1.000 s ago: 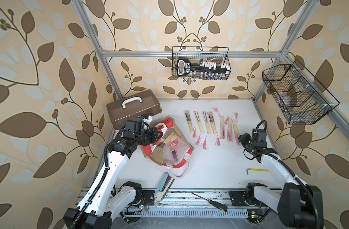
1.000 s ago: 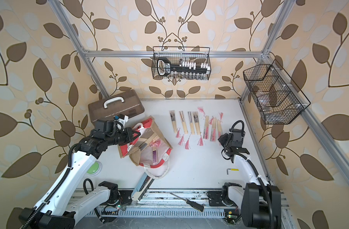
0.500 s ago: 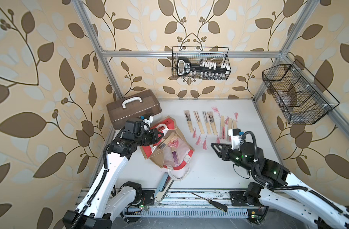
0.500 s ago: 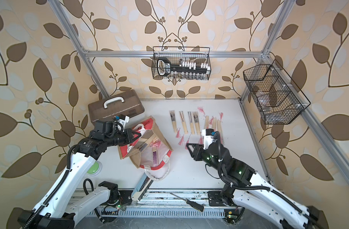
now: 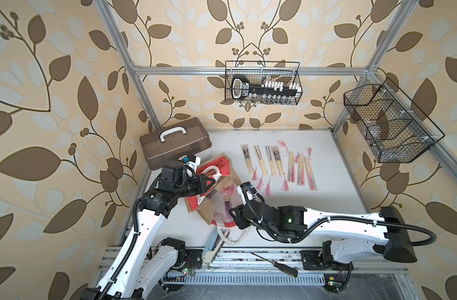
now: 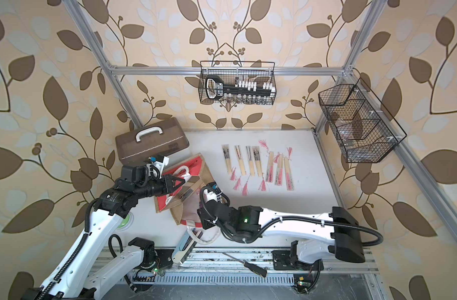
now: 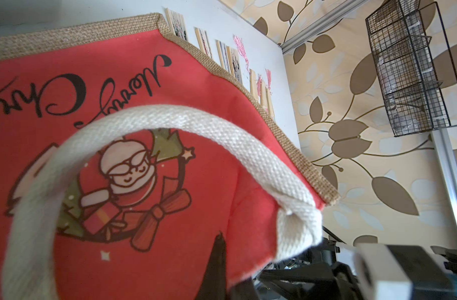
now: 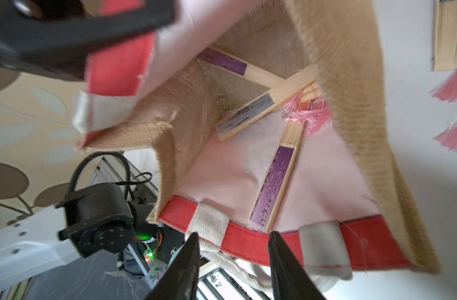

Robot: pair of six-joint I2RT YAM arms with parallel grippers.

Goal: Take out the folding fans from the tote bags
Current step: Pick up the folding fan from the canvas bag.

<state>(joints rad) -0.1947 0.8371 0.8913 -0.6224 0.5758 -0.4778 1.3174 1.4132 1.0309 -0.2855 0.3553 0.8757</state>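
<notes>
right end effector (image 8: 232, 235) moved to tote bag (image 8: 339, 57) mouth, seemingly empty

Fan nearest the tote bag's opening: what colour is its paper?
Folding fan: purple, dark speckles; clearest in right wrist view.

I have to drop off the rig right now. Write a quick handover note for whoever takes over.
The left end effector is shut on the upper rim of the tote bag, holding its mouth open.
The right end effector is open and empty at the bag's mouth.
Done: seven folding fans lie in a row on the table, beyond the bag.
Left: at least three fans in the bag, seen in the right wrist view. A purple one lies nearest the right end effector and is probably the next pick.
</notes>
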